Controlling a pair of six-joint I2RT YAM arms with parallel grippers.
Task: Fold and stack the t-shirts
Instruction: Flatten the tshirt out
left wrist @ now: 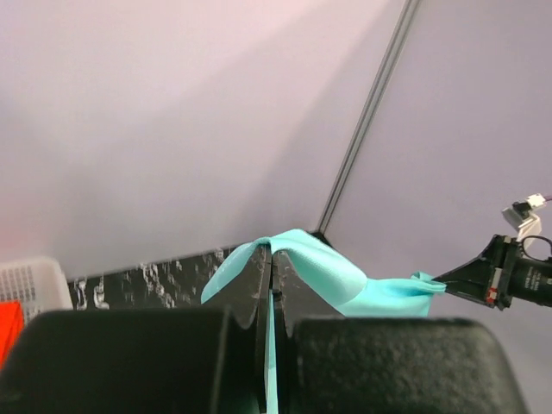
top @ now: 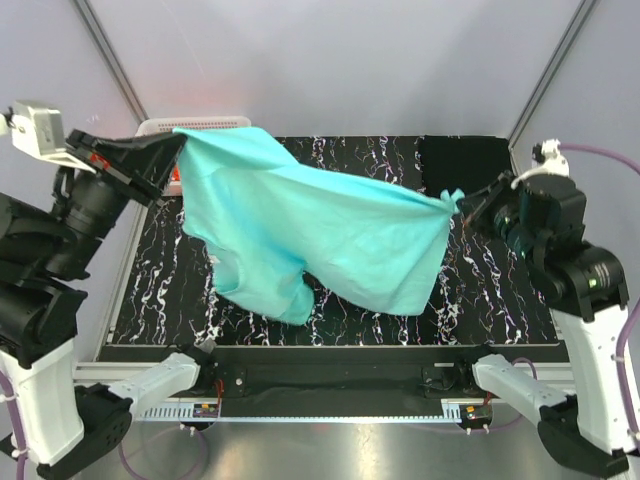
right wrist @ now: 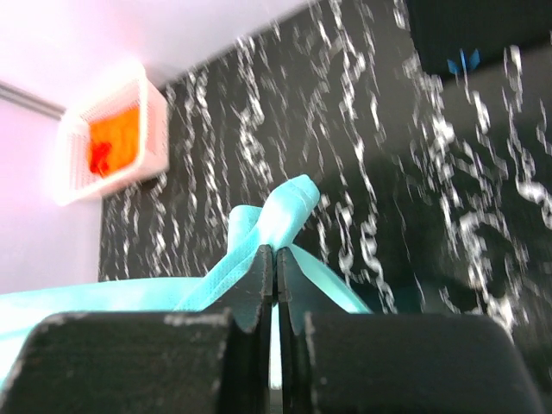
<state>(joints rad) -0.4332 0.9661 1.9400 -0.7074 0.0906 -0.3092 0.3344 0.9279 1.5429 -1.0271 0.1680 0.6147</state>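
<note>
We see a black, white-veined counter (top: 490, 290) enclosed by plain pale grey walls (top: 350, 60), softly and evenly lit, with slim metal poles (top: 110, 55) running up both far corners.

The top external camera sits above and behind the arm bases at the bench's near edge. It looks down toward the far edge and takes in the whole tabletop (top: 160, 290), corner to corner. The left wrist camera rides close behind its own fingers (left wrist: 293, 302) near the far left corner and faces across to the right edge, where the right gripper (left wrist: 444, 279) shows. The right wrist camera, tight behind its fingers (right wrist: 254, 289), looks from the right edge down across the tabletop to the basket (right wrist: 155, 129) at the far left corner. All three views share the mint-teal t-shirt (top: 300, 220).
</note>
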